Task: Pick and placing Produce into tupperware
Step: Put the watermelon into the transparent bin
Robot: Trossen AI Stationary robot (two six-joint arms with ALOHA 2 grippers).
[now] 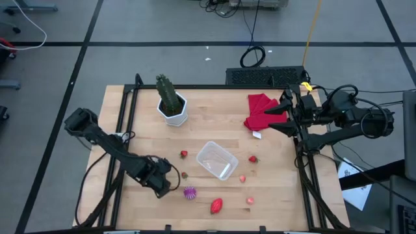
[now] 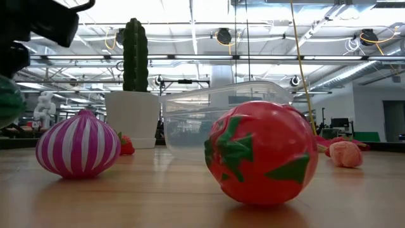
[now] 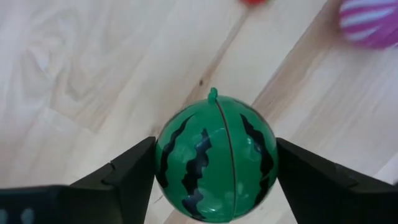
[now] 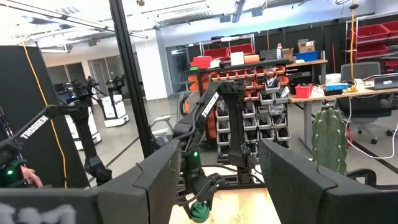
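Note:
My left gripper (image 1: 166, 185) is over the table's near left part, shut on the green striped melon (image 3: 214, 165). The melon also shows at the low view's left edge (image 2: 7, 101) and under the far arm in the right wrist view (image 4: 199, 211). The clear tupperware (image 1: 216, 159) stands open on its base at mid-table. The purple ridged piece (image 1: 189, 192) and a big red berry (image 1: 216, 206) lie near the near edge. Small berries (image 1: 252, 158) lie scattered around the tupperware. My right gripper (image 1: 276, 117) waits open, raised over the red cloth (image 1: 260, 109). My left gripper pinches the melon between its two fingers, one finger (image 3: 134, 174) on the melon's side (image 3: 166, 163) and the other (image 3: 301, 177) on the opposite side. The fingers come from above, pointing down. The melon is lifted clear of the table, stem end (image 3: 213, 94) pointing away from the wrist.
A tall green cactus in a white pot (image 1: 171, 104) stands at the far left of the table. The red cloth lies at the far right. Dark rails (image 1: 123, 123) run along the table's left and right edges. Bare wood (image 1: 149, 143) shows between the pot and my left gripper.

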